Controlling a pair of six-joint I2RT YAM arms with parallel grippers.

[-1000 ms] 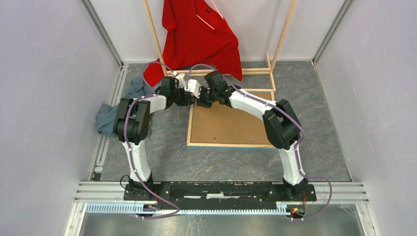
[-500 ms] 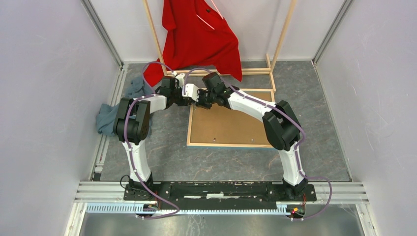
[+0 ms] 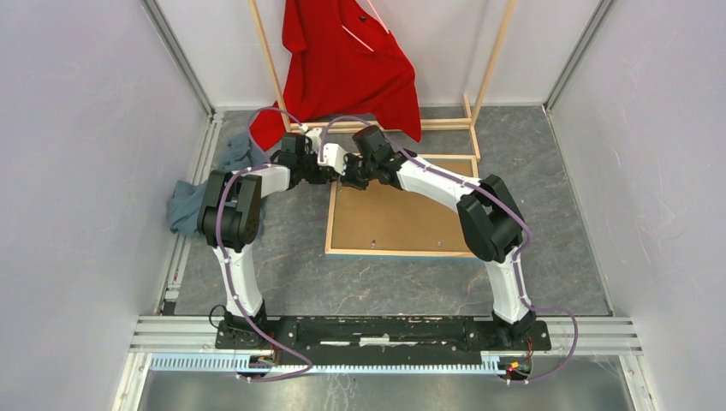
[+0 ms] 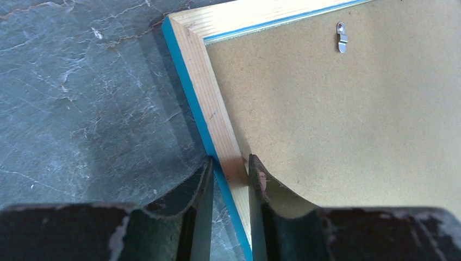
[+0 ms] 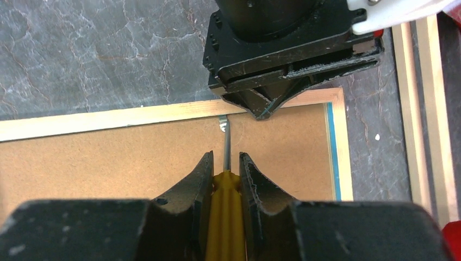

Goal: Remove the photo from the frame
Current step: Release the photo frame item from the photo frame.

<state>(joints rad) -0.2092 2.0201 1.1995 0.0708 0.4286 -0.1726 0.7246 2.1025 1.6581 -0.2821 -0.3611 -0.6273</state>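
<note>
The frame (image 3: 398, 253) lies face down on the grey floor, its brown backing board (image 3: 394, 218) facing up; the photo is hidden beneath. My left gripper (image 4: 231, 163) is shut on the frame's pale wood and blue left edge (image 4: 215, 117), close to the far left corner. My right gripper (image 5: 224, 157) is shut on a yellow-handled screwdriver (image 5: 224, 206). Its metal tip rests at a small metal clip (image 5: 222, 125) by the frame's left edge. In the top view both grippers, left (image 3: 332, 174) and right (image 3: 354, 178), meet at that corner.
A wooden clothes rack (image 3: 469, 120) with a red garment (image 3: 347, 64) stands behind the frame; its base bars run along the frame's far right corner. A blue-grey cloth (image 3: 193, 201) lies bunched at the left wall. A second clip (image 4: 341, 37) sits on the backing board.
The right wrist shifted slightly left during the first half second, then held still. Both grips are unchanged.
</note>
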